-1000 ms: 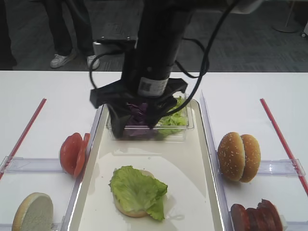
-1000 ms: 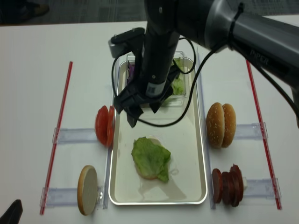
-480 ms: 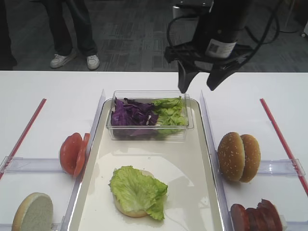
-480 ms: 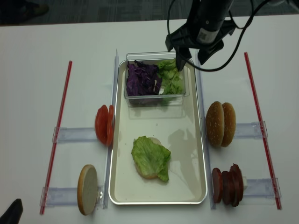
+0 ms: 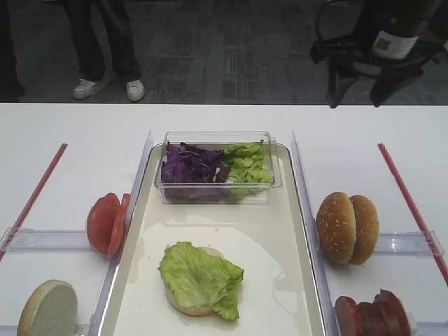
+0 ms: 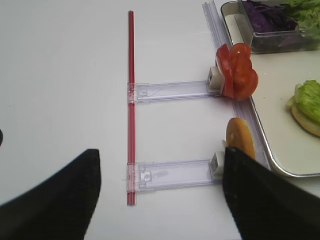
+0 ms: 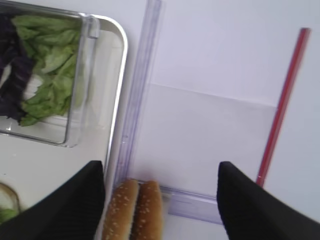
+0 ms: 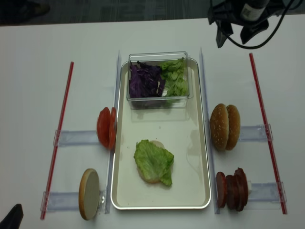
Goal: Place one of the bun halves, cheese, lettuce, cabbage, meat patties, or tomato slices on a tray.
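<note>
While lettuce [image 8: 153, 161] tops a bun half [image 8: 151, 177] on the tray [image 8: 200, 143], right gripper [image 8: 234, 37] released, empty

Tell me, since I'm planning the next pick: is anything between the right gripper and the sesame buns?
Nothing visible. The right gripper hangs open and empty above the table's far right; only bare table lies between it and the sesame bun halves beside the tray.

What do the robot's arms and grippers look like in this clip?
The right gripper is matte black with two blunt, tapering fingers on a wide black crossbar. Its round black wrist carries a white printed label, and loose black cables loop beside it. The left gripper shows mainly in its own wrist view, as two broad black fingers; no markings are visible there.
</note>
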Robot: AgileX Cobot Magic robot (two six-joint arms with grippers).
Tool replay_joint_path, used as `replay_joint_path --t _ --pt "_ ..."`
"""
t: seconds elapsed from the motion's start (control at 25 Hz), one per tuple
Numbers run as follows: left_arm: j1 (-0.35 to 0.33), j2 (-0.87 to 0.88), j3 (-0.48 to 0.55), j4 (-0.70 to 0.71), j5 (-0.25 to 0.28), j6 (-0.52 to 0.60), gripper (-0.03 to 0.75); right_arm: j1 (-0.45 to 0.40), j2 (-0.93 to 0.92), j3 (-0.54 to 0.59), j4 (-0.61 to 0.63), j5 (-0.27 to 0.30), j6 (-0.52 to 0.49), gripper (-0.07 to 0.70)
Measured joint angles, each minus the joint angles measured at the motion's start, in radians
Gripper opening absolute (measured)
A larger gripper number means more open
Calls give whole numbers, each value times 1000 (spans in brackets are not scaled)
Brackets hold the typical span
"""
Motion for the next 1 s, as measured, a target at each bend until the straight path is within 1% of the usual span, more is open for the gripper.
replay_joint_path --t 0.12,0.24,0.44,0.56,0.76,0.88,1.0 --pt "0 0 0 0 0 0 486 -48 -43 52 -33 0 0 505" --pt "0 0 0 0 0 0 486 -99 -113 136 -45 0 0 505" --pt "0 0 0 0 0 0 486 -145 -254 274 -58 1 -6 505" --pt "0 0 0 0 0 0 486 -147 -331 343 -61 1 -8 505" --pt "0 0 0 0 0 0 486 -147 -449 451 -61 -45 -9 505" --pt "0 0 0 0 0 0 486 -147 -519 511 -61 -56 -9 505" --pt "0 0 0 0 0 0 486 -147 -608 589 -55 -82 -9 505"
